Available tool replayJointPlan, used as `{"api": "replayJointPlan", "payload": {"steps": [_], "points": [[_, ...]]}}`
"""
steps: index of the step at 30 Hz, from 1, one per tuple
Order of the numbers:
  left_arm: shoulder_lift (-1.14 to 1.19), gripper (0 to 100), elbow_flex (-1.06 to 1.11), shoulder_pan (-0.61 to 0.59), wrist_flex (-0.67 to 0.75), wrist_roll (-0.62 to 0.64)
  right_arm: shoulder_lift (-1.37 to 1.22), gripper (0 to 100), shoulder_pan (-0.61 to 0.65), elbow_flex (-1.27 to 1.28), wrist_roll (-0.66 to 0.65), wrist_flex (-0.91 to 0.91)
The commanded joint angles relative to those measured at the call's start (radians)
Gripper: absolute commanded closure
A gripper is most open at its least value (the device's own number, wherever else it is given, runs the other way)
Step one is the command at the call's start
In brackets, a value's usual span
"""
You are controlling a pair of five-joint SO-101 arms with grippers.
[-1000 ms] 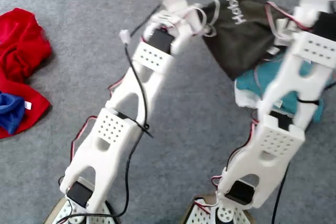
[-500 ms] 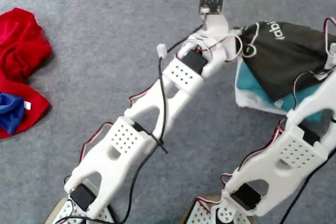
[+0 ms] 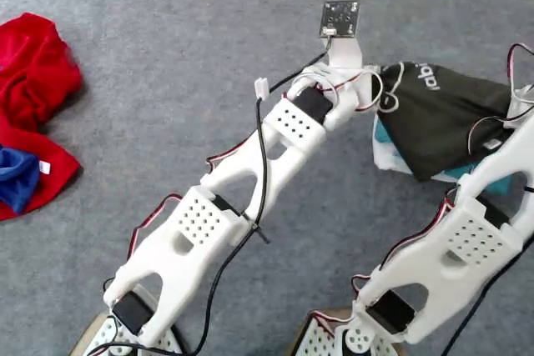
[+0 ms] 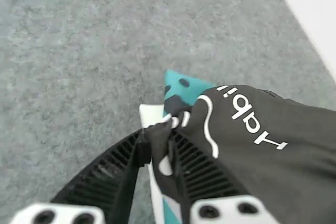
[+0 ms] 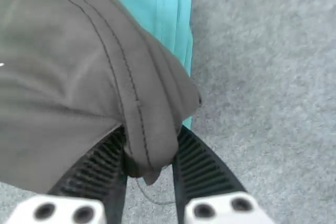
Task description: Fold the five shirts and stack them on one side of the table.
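Left gripper [image 4: 157, 141] starts to open and right gripper [image 5: 149, 153] stays clamped tight at opposite edges of the dark shirt [image 3: 450, 118], spreading it over the teal shirt [image 4: 184, 85] at three o'clock (presumably to land flat); red shirt [image 3: 33, 81] lies at nine o'clock.

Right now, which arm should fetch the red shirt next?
Left, probably: its base stands nearer the red shirt, while the right arm is on the other side. The left gripper is starting to open and the right gripper is still shut on the black shirt, so release first.

The black shirt [image 3: 450, 114] half-hides teal shirt [image 5: 170, 19]; edge crops red shirt [image 3: 33, 81].
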State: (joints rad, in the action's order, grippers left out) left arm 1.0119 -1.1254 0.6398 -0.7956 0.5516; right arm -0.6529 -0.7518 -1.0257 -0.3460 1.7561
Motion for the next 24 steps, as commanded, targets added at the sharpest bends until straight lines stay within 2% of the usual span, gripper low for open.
{"api": "replayJointPlan", "payload": {"steps": [1,8,12,14,16,20,22,24], "points": [[-0.025,87,-0.027,-0.005,-0.068,-0.005,-0.015,94.6,-0.015,-0.004,-0.029,0.006],[-0.034,84,-0.096,-0.054,-0.144,-0.005,-0.024,62.5,-0.020,-0.010,-0.035,0.006],[-0.034,84,-0.219,-0.087,-0.226,-0.009,0.001,54.5,-0.002,-0.013,-0.052,0.003],[-0.034,84,-0.260,-0.104,-0.256,-0.009,0.008,56.2,0.005,-0.013,-0.048,0.003],[-0.034,84,-0.295,-0.130,-0.287,-0.009,0.010,64.4,0.023,-0.013,-0.048,0.003],[-0.034,84,-0.321,-0.189,-0.374,-0.031,-0.008,99.5,0.092,-0.013,-0.034,-0.021],[-0.034,85,-0.340,-0.220,-0.450,-0.147,-0.030,91.3,0.123,-0.012,0.020,-0.041],[-0.034,88,-0.386,-0.262,-0.535,-0.236,-0.054,87.9,0.150,-0.012,0.077,-0.061]]}}
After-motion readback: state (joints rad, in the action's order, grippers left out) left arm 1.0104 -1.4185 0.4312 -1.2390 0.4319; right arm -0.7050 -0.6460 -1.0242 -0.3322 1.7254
